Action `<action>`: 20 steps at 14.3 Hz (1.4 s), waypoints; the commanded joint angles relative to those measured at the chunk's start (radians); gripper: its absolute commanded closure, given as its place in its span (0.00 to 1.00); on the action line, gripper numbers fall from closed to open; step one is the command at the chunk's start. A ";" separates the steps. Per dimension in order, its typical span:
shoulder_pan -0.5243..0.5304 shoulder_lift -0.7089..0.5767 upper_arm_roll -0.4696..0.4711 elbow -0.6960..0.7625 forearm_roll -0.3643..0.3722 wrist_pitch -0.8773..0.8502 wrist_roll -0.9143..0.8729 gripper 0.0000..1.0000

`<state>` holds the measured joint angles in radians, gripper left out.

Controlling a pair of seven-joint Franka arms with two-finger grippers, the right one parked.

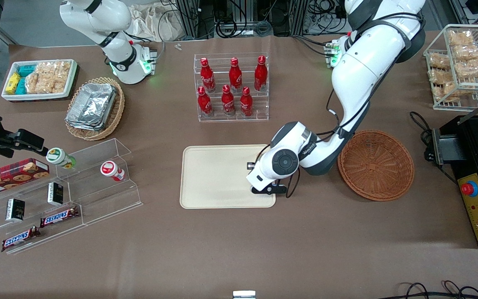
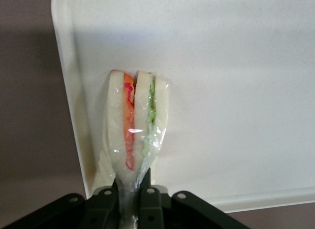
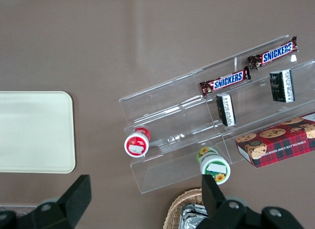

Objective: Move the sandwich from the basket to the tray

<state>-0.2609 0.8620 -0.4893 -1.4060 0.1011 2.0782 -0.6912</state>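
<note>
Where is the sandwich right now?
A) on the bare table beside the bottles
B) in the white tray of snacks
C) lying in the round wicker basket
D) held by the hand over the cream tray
D: the hand grips the sandwich above the tray; the basket holds nothing.

1. We see a brown table [image 1: 230,249] carrying everything; the gripper [image 1: 264,189] hangs low over the cream tray [image 1: 214,174], clamped on the sandwich [image 2: 135,120].
2. On it lie the tray; the round reddish basket [image 1: 376,165] beside it; a bottle rack [image 1: 231,87]; a clear tiered stand [image 1: 56,195].
</note>
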 commanded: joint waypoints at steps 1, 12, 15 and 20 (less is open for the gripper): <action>-0.015 0.017 0.018 0.027 0.019 -0.001 -0.042 0.00; 0.123 -0.233 0.020 0.050 0.017 -0.154 -0.033 0.00; 0.199 -0.342 0.020 0.030 0.017 -0.202 -0.044 0.00; 0.353 -0.455 0.015 0.021 0.011 -0.335 0.072 0.00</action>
<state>0.0426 0.4611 -0.4642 -1.3354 0.1079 1.7836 -0.6842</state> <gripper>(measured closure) 0.000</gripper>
